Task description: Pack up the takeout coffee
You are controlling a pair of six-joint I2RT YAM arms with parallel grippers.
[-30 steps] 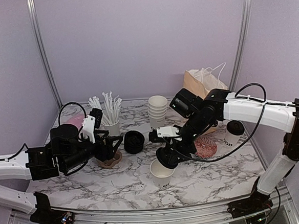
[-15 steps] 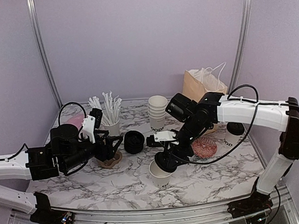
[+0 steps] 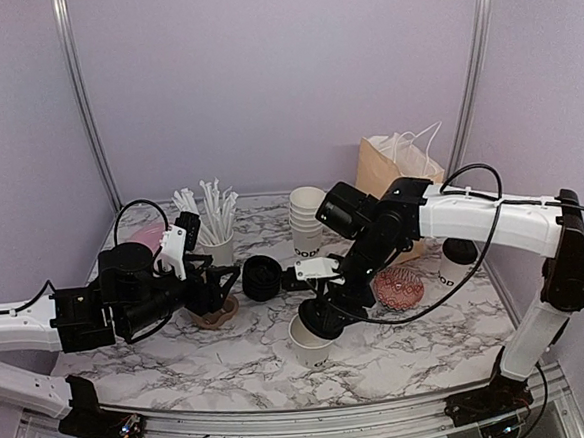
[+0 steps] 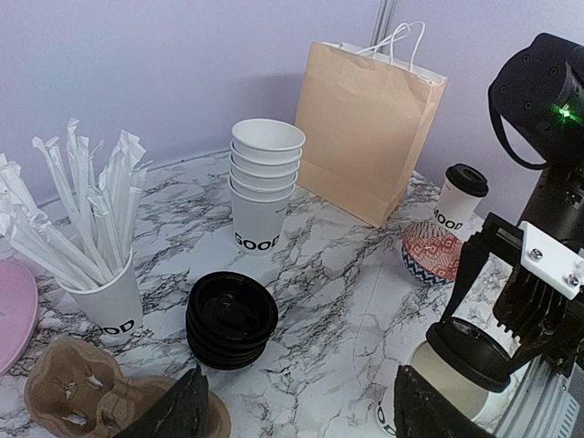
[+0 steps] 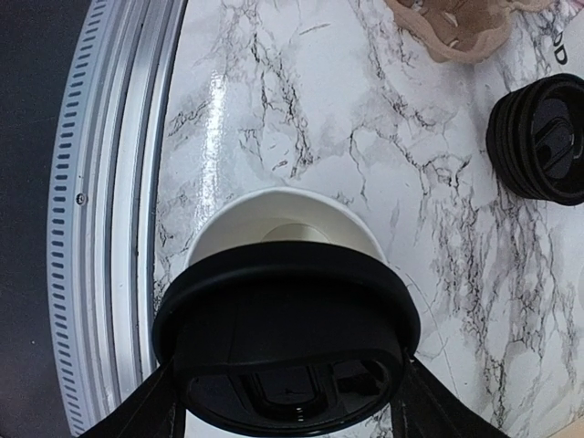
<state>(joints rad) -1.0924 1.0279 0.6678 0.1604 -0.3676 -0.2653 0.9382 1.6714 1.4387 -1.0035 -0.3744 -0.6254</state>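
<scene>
Takeout coffee cup (image 3: 312,348), lidless, stands at the near edge of the counter (image 3: 182,362), centre. The right wrist view shows the right claw (image 5: 287,401) pinching a black lid (image 5: 287,319) over it, the cup's far rim uncovered. The left wrist view shows the left claw (image 4: 301,397) spread and empty, and a lidded cup (image 4: 459,199) by the brown bag (image 4: 365,123), far right, half hidden from above.

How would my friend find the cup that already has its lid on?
Look for the tall brown paper bag with white handles at the back of the marble table. Close beside it stands a white cup with black letters. It wears a black lid, which the stacked cups and the straw cup lack.
</scene>
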